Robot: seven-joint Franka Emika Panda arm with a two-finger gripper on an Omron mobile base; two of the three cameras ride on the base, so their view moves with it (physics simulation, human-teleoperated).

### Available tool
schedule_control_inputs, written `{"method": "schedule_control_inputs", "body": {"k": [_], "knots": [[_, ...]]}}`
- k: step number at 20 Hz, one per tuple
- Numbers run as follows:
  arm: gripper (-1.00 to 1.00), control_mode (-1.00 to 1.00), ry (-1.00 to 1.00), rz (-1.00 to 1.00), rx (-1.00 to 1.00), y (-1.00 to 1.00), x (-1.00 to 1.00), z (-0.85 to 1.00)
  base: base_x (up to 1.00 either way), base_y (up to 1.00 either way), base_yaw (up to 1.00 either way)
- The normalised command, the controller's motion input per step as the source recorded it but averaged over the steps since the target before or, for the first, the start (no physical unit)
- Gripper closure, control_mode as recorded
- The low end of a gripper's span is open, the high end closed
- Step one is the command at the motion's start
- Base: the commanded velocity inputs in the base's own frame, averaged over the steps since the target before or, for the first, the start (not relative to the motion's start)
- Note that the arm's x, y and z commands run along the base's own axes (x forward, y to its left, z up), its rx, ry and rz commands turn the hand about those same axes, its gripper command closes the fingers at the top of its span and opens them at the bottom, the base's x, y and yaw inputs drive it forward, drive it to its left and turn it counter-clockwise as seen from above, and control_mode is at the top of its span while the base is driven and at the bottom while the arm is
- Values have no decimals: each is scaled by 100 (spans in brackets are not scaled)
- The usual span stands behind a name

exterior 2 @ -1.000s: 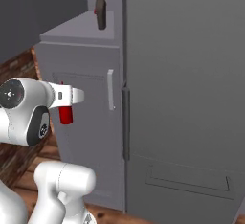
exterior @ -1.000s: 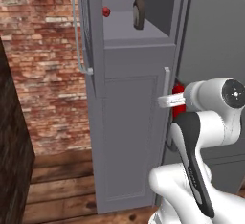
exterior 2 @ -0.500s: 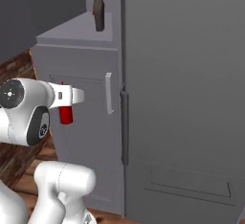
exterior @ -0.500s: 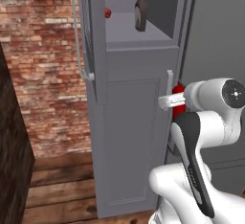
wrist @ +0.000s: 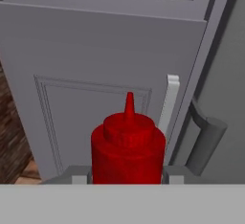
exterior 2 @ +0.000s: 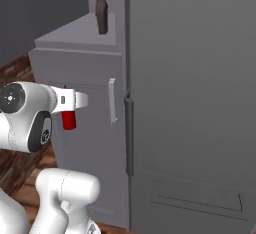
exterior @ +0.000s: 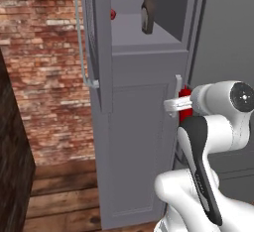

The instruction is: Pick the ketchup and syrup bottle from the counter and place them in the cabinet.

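Before the tall grey cabinet [exterior: 144, 142], we hold the red ketchup bottle [wrist: 128, 146] in our gripper [exterior 2: 70, 103], its jaws pinching the bottle's body from either side. The bottle hangs level with the lower panelled door, close to that door's short pale handle [exterior 2: 112, 100] and well below the open shelf above. On that shelf the brown syrup bottle [exterior 2: 102, 10] already stands upright, and a small red round thing [exterior: 113, 14] sits further back; we cannot tell what it is. The upper door [exterior: 96, 42] stands swung open to the left, its long bar handle [exterior: 79, 32] facing the brick wall [exterior: 44, 67].

We judge the syrup half of the job done and the ketchup mid-carry. Next, we would need to lift the bottle up to shelf height, move it forward into the opening beside the syrup without knocking it, set it down upright, then release.
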Motion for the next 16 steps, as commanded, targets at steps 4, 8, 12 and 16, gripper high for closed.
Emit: {"method": "schedule_control_inputs", "body": {"k": [4,8,12,16], "knots": [[100,100,0,0,0,0,0,0,31,6,0],[100,100,0,0,0,0,0,0,33,4,0],[100,100,0,0,0,0,0,0,33,4,0],[100,100,0,0,0,0,0,0,31,5,0]]}}
